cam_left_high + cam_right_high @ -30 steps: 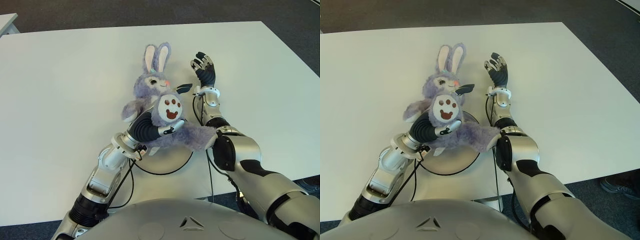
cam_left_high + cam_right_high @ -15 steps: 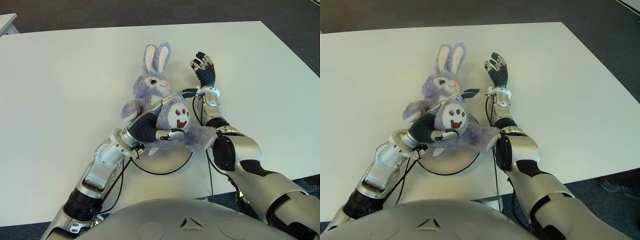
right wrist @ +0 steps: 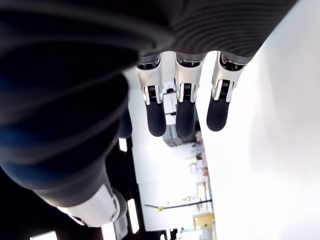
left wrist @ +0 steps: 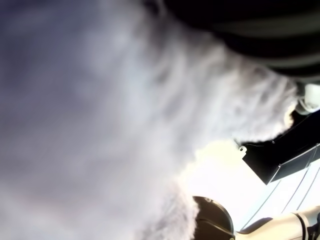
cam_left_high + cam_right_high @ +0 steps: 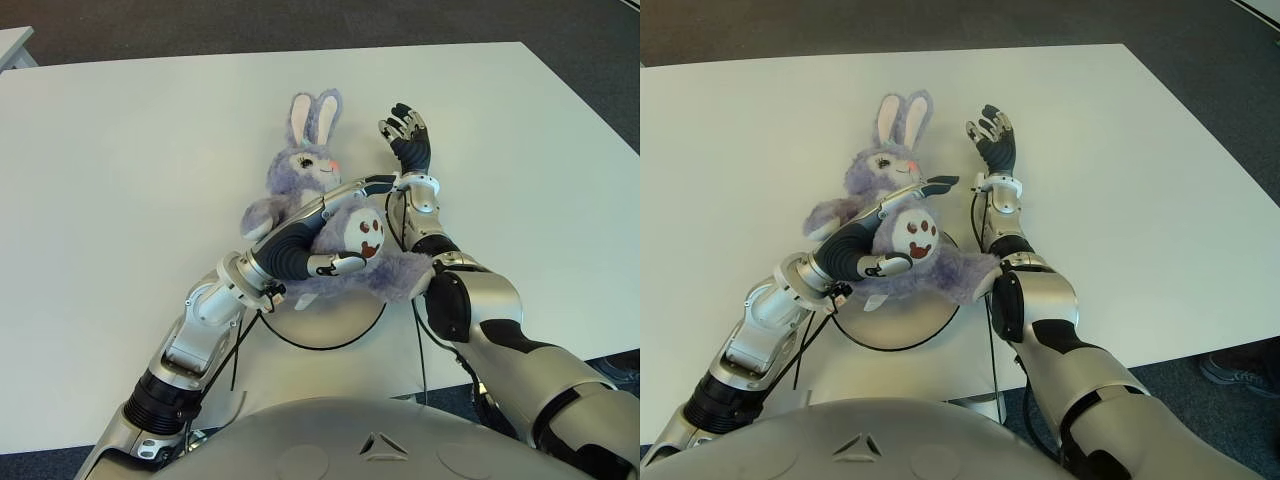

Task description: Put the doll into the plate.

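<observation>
Two hands show, and the left hand (image 5: 335,225) is the busy one. It lies across the doll (image 5: 315,215), a purple bunny. Its thumb curls under the bunny's white foot and its long fingers reach over the tummy, but it is open and doesn't grip the doll. The bunny's ears point to the far edge of the table (image 5: 130,150). Its bottom end lies over the far rim of the plate (image 5: 330,320), near the near edge. The doll needs to slide toward the robot. Since a second ago, the left arm has hardly moved, but the foot has turned. The right hand (image 5: 405,135) shows just right of the ears, fingers spread, holding nothing.
</observation>
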Available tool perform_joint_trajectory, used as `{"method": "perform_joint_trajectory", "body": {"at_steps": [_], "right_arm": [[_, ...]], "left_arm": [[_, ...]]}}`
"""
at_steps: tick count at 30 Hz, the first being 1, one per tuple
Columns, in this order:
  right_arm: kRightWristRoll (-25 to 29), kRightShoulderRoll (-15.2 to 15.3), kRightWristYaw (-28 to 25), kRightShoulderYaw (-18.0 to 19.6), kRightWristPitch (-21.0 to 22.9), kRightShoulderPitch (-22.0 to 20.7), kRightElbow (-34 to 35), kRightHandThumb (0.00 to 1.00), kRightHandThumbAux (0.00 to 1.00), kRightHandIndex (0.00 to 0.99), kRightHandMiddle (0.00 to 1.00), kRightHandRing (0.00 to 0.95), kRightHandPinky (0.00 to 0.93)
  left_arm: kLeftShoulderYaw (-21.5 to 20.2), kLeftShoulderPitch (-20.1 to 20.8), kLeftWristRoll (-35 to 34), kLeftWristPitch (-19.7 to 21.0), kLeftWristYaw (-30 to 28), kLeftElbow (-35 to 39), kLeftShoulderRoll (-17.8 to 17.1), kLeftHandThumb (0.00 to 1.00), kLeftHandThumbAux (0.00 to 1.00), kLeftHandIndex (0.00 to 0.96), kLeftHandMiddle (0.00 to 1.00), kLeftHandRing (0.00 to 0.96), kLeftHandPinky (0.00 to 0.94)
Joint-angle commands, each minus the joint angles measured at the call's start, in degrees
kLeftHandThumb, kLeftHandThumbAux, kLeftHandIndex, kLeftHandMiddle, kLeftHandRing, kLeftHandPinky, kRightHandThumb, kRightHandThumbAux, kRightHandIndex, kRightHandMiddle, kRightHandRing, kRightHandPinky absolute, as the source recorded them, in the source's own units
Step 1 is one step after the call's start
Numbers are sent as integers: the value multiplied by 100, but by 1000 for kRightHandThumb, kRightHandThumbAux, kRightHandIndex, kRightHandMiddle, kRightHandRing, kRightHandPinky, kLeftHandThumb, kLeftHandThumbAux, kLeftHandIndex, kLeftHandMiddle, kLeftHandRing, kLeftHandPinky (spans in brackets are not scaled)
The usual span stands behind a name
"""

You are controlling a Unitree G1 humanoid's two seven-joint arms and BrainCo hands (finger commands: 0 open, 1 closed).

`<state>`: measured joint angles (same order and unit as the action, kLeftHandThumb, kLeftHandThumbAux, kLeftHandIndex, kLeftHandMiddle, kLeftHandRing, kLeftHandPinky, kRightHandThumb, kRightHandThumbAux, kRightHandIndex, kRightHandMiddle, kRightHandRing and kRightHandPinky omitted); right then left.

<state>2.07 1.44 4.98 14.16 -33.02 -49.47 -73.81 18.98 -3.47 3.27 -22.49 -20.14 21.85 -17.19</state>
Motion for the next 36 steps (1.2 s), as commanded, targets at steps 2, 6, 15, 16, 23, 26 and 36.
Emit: {"method": "perform_joint_trajectory", "body": {"at_steps": [2,6,15,16,23,26,36], "right_arm": [[-51,-19,24,-43,46,115,-71,398,808,179,177,168,199],[-69,-10,39,-65,49,116,-72,404,797,183,179,173,205],[-115,4,77,-105,48,118,-72,446,796,190,173,154,180],[-119,5,77,-106,47,119,-72,448,797,189,171,152,181],[-143,2,69,-109,29,127,-70,437,805,184,169,152,184],[-148,2,61,-106,24,127,-70,432,807,182,170,153,184],[-162,-4,91,-99,35,126,-73,415,806,175,180,172,208]], "left_arm": [[-16,11,-35,85,-159,-100,-60,244,175,0,0,0,0],[-32,52,-49,70,-157,-133,-31,243,168,0,0,0,0],[-122,124,-32,-143,-67,-305,63,258,180,0,0,0,0],[-132,130,-11,-162,-55,-319,71,260,179,0,0,0,0],[-210,128,174,-188,-1,-342,95,243,184,0,0,0,0],[-242,133,189,-140,-24,-329,96,237,186,0,0,0,0],[-349,204,-69,-163,-46,-467,179,181,232,0,0,0,0]]}}
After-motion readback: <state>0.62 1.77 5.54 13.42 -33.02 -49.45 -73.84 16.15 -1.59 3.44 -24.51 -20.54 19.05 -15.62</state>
